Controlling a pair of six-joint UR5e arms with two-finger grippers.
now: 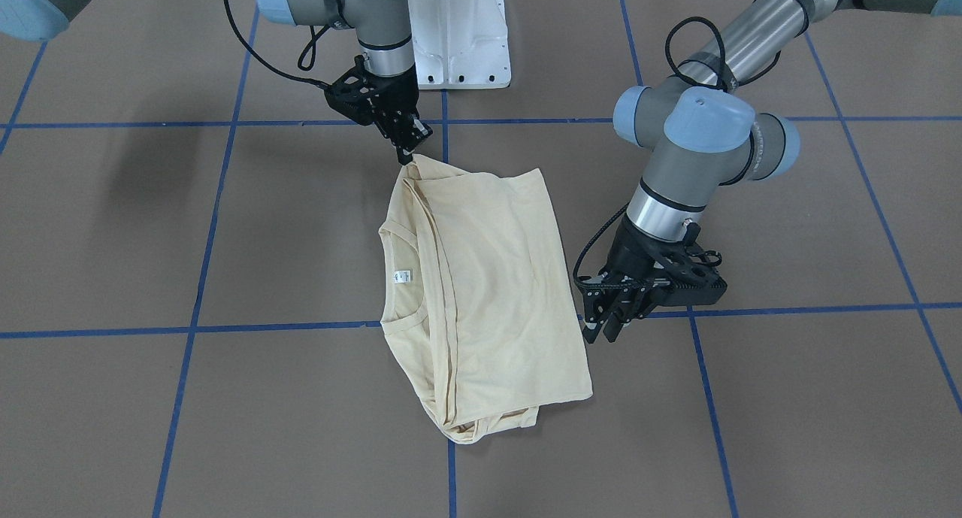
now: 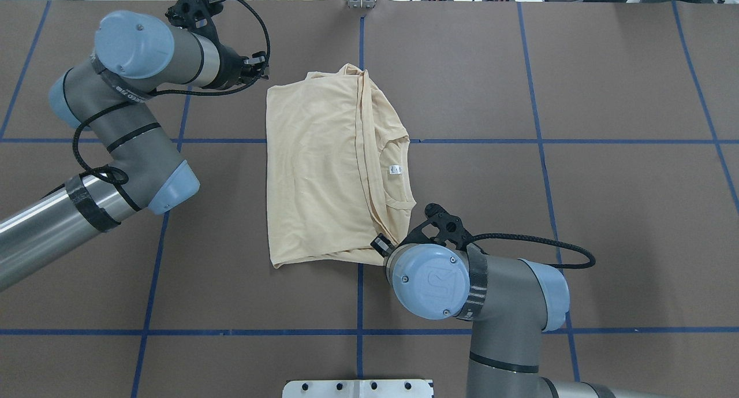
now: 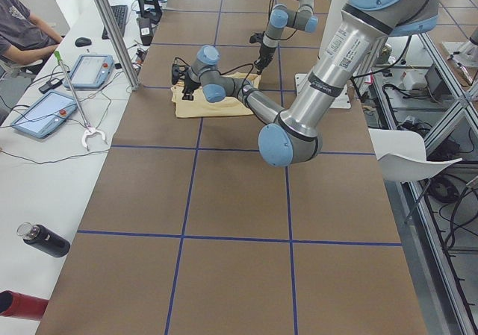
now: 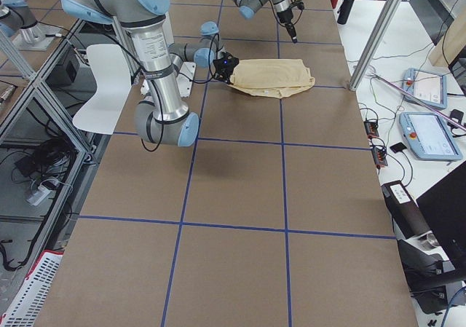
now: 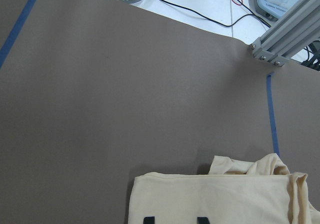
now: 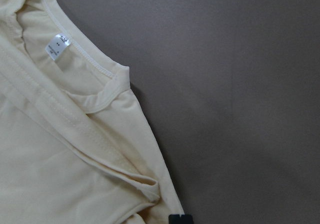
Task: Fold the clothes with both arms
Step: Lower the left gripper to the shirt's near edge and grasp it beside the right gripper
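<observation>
The pale yellow T-shirt (image 1: pixel 488 292) lies folded in a rough rectangle at the table's middle, plain side up. Its collar and white neck tag (image 1: pixel 403 276) face the robot's right. The navy print does not show. It also shows in the overhead view (image 2: pixel 317 173). My right gripper (image 1: pixel 406 157) is shut on the shirt's near corner beside the collar, low at the table; it shows in the overhead view (image 2: pixel 381 245) and as one black tip in its wrist view (image 6: pixel 180 219). My left gripper (image 1: pixel 601 328) is open and empty, just above the shirt's far corner on the robot's left (image 5: pixel 175 219).
The white pedestal base (image 1: pixel 458 37) stands at the robot's edge of the table. Blue tape lines cross the brown table (image 2: pixel 519 213). An aluminium post (image 5: pixel 285 34) rises at the far edge. Tablets (image 4: pixel 426 134) and cables lie on the operators' white desk beyond.
</observation>
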